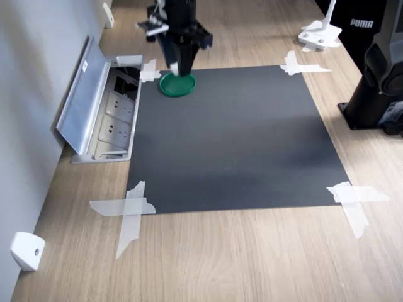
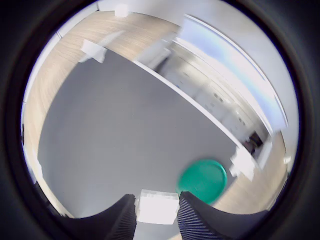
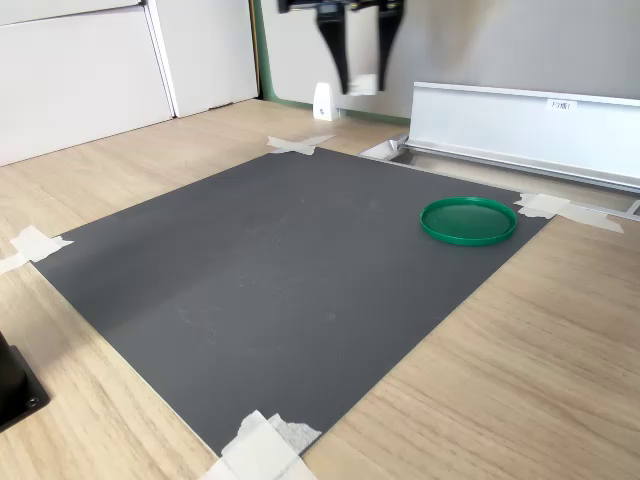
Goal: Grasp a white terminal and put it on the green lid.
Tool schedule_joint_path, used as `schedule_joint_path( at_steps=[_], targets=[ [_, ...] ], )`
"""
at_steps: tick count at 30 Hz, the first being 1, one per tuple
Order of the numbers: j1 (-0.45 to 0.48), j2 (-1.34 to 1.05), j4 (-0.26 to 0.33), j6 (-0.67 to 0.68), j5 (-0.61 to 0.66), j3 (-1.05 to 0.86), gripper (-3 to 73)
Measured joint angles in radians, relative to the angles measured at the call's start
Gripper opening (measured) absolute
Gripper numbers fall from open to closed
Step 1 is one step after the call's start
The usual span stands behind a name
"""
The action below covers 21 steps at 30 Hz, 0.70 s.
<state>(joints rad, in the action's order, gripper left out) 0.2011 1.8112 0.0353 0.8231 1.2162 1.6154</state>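
Carrying the white terminal (image 2: 158, 206) pinched between its fingers, the end effector (image 3: 362, 80) hangs high, upper centre of the second exterior view. The green lid (image 3: 468, 220) sits at centre right on the black mat (image 3: 280, 270). Risk: releasing from height, the block likely bounces off the lid.

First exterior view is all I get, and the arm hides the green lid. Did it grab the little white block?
Observer: Yes. In the wrist view the white terminal sits between the closed jaws.
Operator: Is anything on the lid?
Observer: No. In the second exterior view the green lid lies bare on the black mat.
Operator: Are the jaws low?
Observer: No, the second exterior view shows them high above the mat.
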Motion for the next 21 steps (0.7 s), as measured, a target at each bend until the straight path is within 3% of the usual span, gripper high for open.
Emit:
schedule_joint_path(
  at_steps=[9,12,21],
  targets=[
    [0.202,0.012,-0.035,0.089,-0.069,0.0,31.9],
    [0.215,0.048,-0.06,0.094,-0.095,0.0,31.9],
    [0.169,0.138,-0.056,0.073,-0.146,-0.001,31.9]
  ],
)
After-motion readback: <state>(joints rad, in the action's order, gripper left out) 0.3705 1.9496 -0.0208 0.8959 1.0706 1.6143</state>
